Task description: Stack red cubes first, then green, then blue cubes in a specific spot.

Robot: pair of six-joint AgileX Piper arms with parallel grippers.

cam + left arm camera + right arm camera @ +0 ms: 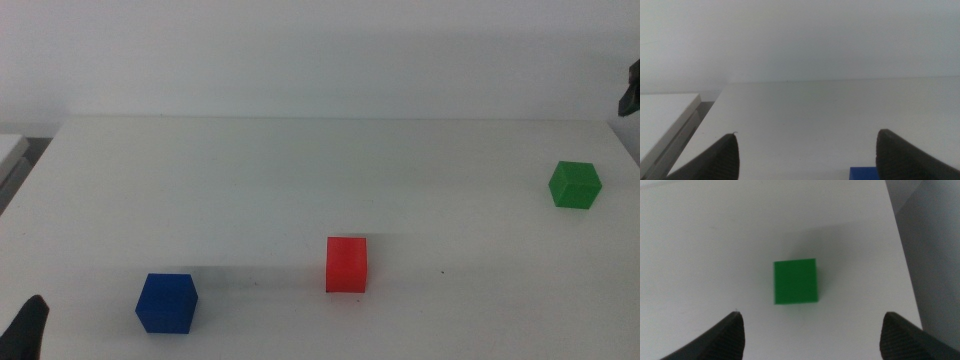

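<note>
The red cube point(346, 265) sits on the white table near the front middle. The blue cube point(167, 302) sits at the front left, and only its top edge shows in the left wrist view point(863, 173). The green cube point(575, 185) sits at the far right and lies centred in the right wrist view point(795, 282). My right gripper point(812, 315) is open and hangs above the green cube; only a dark tip shows at the right edge of the middle view point(630, 88). My left gripper point(808, 136) is open and empty, raised at the front left corner point(25, 330), beside the blue cube.
The table's right edge point(900, 255) runs close beside the green cube. A second white surface point(665, 110) adjoins the table's left side with a narrow gap. A plain white wall stands behind the table.
</note>
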